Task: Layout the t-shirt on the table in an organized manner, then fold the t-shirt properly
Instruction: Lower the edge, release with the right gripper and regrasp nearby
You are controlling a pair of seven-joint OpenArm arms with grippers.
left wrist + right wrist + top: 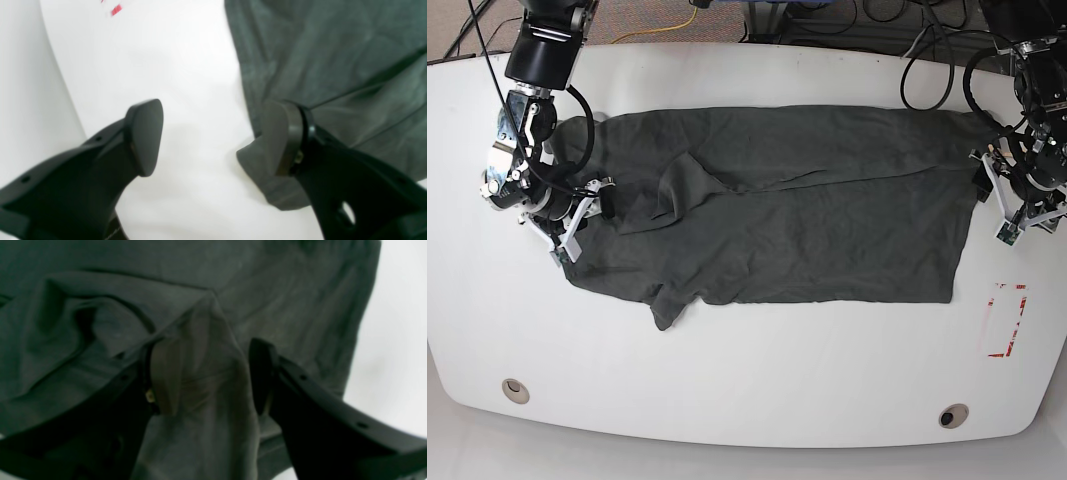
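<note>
From the base view your t-shirt (777, 205) is spread wide across the middle of the table (747, 390), mostly flat, with a rumpled flap near its left end and one sleeve poking toward the front edge. The red tape mark (1005, 320) sits off the shirt's right end.

That view doesn't give you the jaws. The left wrist view does: your left gripper (213, 136) is spread wide, one finger (145, 136) over bare white table and the other right at the shirt's edge, nothing between them. There's also a bit of red tape blurred at the top.

The right wrist view is dark and soft, but your right gripper (208, 376) looks partly open around a raised ridge of cloth. I can't tell if it's actually pinching it.
</note>
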